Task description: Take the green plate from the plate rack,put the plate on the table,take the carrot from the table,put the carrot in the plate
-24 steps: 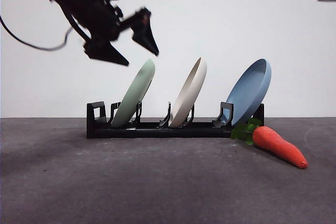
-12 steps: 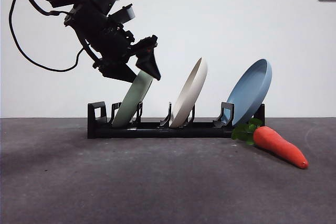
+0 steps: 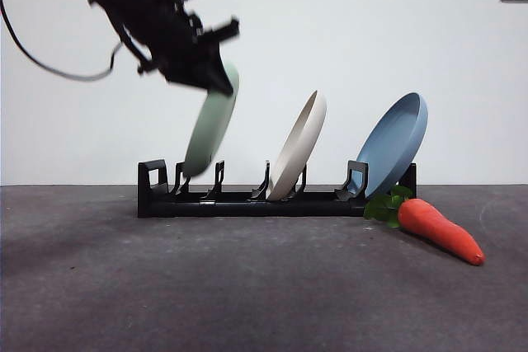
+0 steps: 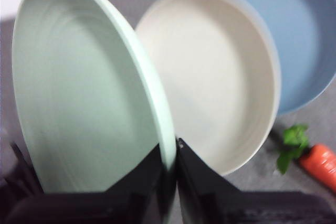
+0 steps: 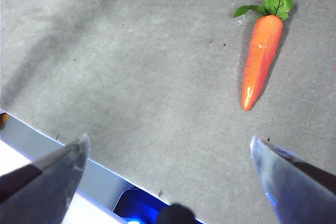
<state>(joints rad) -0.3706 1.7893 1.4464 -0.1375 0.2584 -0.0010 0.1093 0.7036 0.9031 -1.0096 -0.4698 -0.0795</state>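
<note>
My left gripper is shut on the top rim of the green plate, whose lower edge hangs just above the left slot of the plate rack. Up close in the left wrist view, both jaws pinch the green plate's rim at the left gripper. The carrot lies on the table at the rack's right end, leaves toward the rack. In the right wrist view my right gripper hangs open above the table, apart from the carrot.
A cream plate and a blue plate lean in the rack's middle and right slots; they also fill the left wrist view, cream plate, blue plate. The table's near edge runs under the right gripper.
The left gripper came down onto the green plate's top rim, shut on it, and has raised the plate up out of its slot. The carrot and other plates have not moved.
</note>
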